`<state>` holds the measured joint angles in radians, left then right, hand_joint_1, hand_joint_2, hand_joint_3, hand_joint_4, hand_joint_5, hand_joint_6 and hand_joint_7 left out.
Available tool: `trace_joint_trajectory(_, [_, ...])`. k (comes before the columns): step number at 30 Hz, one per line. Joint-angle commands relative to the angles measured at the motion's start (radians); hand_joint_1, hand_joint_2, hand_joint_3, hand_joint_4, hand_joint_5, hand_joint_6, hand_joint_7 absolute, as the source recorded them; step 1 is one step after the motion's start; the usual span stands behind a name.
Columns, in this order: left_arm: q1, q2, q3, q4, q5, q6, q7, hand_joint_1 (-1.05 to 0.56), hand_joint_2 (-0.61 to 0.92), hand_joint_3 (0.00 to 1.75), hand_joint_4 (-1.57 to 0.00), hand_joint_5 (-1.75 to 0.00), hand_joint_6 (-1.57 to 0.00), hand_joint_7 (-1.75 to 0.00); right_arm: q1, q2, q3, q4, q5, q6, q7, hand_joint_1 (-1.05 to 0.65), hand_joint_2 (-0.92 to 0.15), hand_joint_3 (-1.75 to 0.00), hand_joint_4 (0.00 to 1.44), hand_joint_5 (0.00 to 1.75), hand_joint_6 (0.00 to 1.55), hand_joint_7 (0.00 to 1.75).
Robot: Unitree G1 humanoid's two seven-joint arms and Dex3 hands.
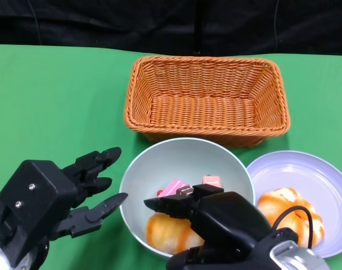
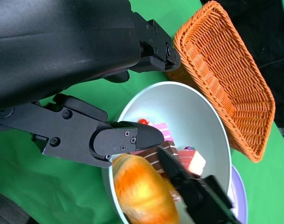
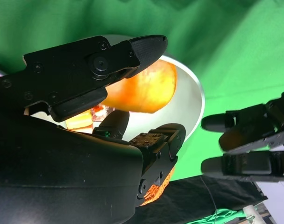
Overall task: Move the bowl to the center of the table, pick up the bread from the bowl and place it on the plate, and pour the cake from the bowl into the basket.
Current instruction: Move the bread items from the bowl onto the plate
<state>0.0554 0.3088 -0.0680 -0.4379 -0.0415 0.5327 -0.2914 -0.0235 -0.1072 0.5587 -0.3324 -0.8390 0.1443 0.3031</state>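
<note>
The pale green bowl (image 1: 185,163) sits on the green tabletop (image 1: 53,101) just in front of the wicker basket (image 1: 206,98), roughly mid-table, so I judge the first step done. One bread roll (image 1: 289,211) already lies on the lavender plate (image 1: 306,169) to my right, which touches or nearly touches the bowl's rim.

A second bread roll (image 1: 165,232) is in the near side of the bowl, and that is what I am working on. My right robot hand (image 1: 216,216) reaches over the bowl's near rim with its fingers (image 3: 132,49) spread above and beside the roll; in the right wrist view they bracket it, but I cannot tell whether they press on it, so I call this hand released, not yet grasping. My left robot hand (image 1: 58,197) hovers just beside the bowl's left edge, fingers apart, holding nothing.

The pink and brown cake pieces (image 1: 188,187) lie in the bowl behind the roll, and the basket holds nothing I can see. So what remains, as I judge it: lifting this roll to the plate, then tipping the cake into the basket.
</note>
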Motion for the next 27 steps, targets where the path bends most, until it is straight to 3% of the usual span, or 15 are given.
trace_joint_trajectory(1, [0.004, 0.006, 0.015, -0.006, 0.008, 0.009, 0.012, -0.44, 0.92, 0.44, 0.00, -0.62, -0.26, -0.01, -0.010, -0.006, 0.004, 0.033, -0.005, -0.018, -0.045, -0.45, -0.92, -0.05, 0.36, 0.74, 0.52, 0.14])
trace_joint_trajectory(2, [0.004, 0.006, 0.016, -0.005, 0.008, 0.006, 0.012, -0.44, 0.92, 0.44, 0.00, -0.62, -0.26, -0.01, -0.011, -0.006, 0.003, 0.051, -0.001, -0.034, -0.073, -0.43, -0.92, -0.06, 0.37, 0.75, 0.53, 0.15])
trace_joint_trajectory(3, [0.005, 0.005, 0.017, -0.005, 0.007, 0.004, 0.012, -0.44, 0.92, 0.43, 0.00, -0.62, -0.26, -0.01, -0.012, -0.004, 0.002, 0.068, 0.003, -0.045, -0.095, -0.36, -0.92, -0.07, 0.48, 0.81, 0.62, 0.19])
trace_joint_trajectory(4, [0.005, 0.005, 0.018, -0.005, 0.006, 0.003, 0.012, -0.43, 0.92, 0.43, 0.00, -0.63, -0.26, -0.01, -0.014, -0.003, 0.001, 0.078, 0.007, -0.053, -0.110, -0.26, -0.91, -0.11, 0.57, 1.08, 0.73, 0.23])
trace_joint_trajectory(7, [0.006, 0.001, 0.022, -0.007, 0.003, 0.009, 0.014, -0.43, 0.92, 0.43, 0.00, -0.63, -0.27, -0.01, -0.010, 0.009, -0.012, 0.126, 0.037, -0.112, -0.201, -0.14, -0.90, -0.18, 0.75, 1.53, 0.98, 0.36])
trace_joint_trajectory(9, [0.006, 0.000, 0.022, -0.012, 0.004, 0.013, 0.014, -0.43, 0.92, 0.43, 0.00, -0.64, -0.27, -0.01, -0.012, 0.006, -0.015, 0.154, 0.041, -0.155, -0.261, -0.13, -0.65, -0.71, 0.84, 1.69, 1.01, 0.62])
trace_joint_trajectory(10, [0.007, 0.000, 0.022, -0.014, 0.005, 0.015, 0.014, -0.43, 0.92, 0.42, 0.00, -0.64, -0.27, -0.01, -0.014, 0.001, -0.016, 0.166, 0.035, -0.175, -0.294, -0.14, -0.52, -1.03, 0.95, 1.72, 0.89, 1.20])
trace_joint_trajectory(11, [0.007, 0.000, 0.021, -0.016, 0.006, 0.013, 0.013, -0.43, 0.92, 0.43, 0.00, -0.64, -0.27, -0.01, -0.017, -0.003, -0.016, 0.179, 0.030, -0.195, -0.325, -0.14, -0.46, -1.15, 0.99, 1.74, 0.81, 1.46])
trace_joint_trajectory(12, [0.008, 0.000, 0.021, -0.017, 0.006, 0.013, 0.013, -0.43, 0.92, 0.43, 0.00, -0.64, -0.27, -0.01, -0.018, -0.005, -0.017, 0.187, 0.026, -0.207, -0.345, -0.15, -0.42, -1.22, 1.00, 1.74, 0.77, 1.58])
trace_joint_trajectory(15, [0.009, -0.002, 0.021, -0.017, 0.004, 0.010, 0.011, -0.44, 0.92, 0.43, 0.00, -0.64, -0.27, -0.01, -0.022, -0.006, -0.019, 0.199, 0.024, -0.220, -0.373, -0.16, -0.36, -1.32, 1.00, 1.75, 0.72, 1.64])
trace_joint_trajectory(19, [0.012, -0.002, 0.022, -0.016, 0.002, 0.006, 0.008, -0.44, 0.92, 0.42, 0.00, -0.65, -0.27, -0.01, -0.024, -0.001, -0.024, 0.199, 0.032, -0.224, -0.390, -0.17, -0.33, -1.43, 1.00, 1.75, 0.74, 1.59])
trace_joint_trajectory(27, [0.012, -0.003, 0.021, -0.015, 0.001, 0.004, 0.006, -0.45, 0.92, 0.42, 0.00, -0.65, -0.27, -0.01, -0.026, 0.013, -0.051, 0.182, 0.071, -0.241, -0.413, -0.15, -0.30, -1.45, 0.99, 1.75, 0.73, 1.66])
